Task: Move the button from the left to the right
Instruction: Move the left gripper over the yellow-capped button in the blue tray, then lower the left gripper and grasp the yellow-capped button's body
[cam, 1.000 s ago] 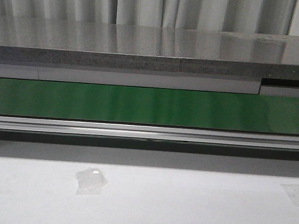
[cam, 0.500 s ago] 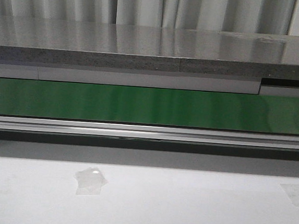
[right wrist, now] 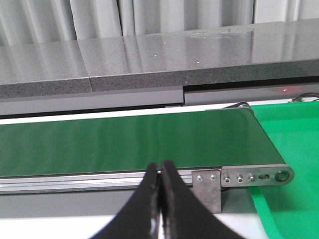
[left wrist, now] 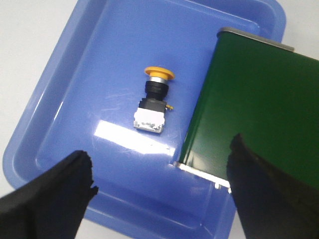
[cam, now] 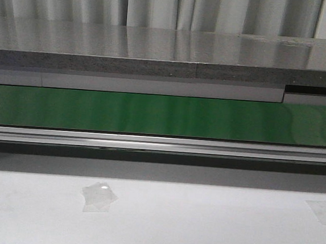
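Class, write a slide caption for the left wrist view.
Open left gripper hovers above the button lying in a blue tray.

Button (left wrist: 153,101): 1. Blue tray (left wrist: 60,99): 1. Green belt (cam: 163,115): 1. Green bin (right wrist: 294,149): 1. Tape patches (cam: 99,196): 2.

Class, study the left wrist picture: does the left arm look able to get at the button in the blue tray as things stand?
Probably yes. The left pincer is open above the blue tray, and the button lies on its side in the tray with nothing over it. The green conveyor belt sits beside it, not touching.
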`<state>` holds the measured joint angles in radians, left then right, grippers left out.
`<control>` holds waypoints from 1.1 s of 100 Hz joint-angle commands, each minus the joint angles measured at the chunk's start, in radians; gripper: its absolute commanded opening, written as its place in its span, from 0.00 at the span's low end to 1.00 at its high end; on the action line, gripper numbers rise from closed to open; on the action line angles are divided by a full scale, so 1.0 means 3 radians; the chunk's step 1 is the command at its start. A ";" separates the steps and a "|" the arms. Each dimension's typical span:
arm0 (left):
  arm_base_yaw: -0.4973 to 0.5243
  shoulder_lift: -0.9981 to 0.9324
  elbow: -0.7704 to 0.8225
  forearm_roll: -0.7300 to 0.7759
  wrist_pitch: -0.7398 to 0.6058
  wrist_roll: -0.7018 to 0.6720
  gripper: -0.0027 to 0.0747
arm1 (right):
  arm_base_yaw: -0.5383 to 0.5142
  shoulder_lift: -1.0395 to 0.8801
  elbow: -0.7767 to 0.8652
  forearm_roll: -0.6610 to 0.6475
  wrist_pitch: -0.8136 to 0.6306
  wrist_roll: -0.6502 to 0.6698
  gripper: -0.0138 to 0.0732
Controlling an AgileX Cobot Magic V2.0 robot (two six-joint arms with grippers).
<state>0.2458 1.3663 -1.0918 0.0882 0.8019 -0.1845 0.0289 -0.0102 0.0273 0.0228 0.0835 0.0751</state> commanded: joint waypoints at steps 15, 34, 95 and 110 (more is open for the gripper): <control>0.0010 0.0535 -0.0457 0.0003 -0.0251 0.0011 0.72 | 0.0007 -0.0047 -0.0051 -0.0030 -0.0278 0.0006 0.08; 0.0010 0.0966 -0.0780 -0.0008 -0.0184 0.0011 0.72 | 0.0007 -0.0047 -0.0051 -0.0030 -0.0278 0.0006 0.08; 0.0010 0.1584 -0.0909 -0.0019 -0.0253 0.0005 0.72 | 0.0007 -0.0047 -0.0051 -0.0030 -0.0278 0.0006 0.08; 0.0010 0.1630 -0.0909 -0.0026 -0.0268 0.0005 0.72 | 0.0007 -0.0047 -0.0051 -0.0030 -0.0278 0.0006 0.08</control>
<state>0.2476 1.8924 -1.3353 0.0862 0.7490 -0.1784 0.0289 -0.0102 0.0273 0.0228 0.0835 0.0751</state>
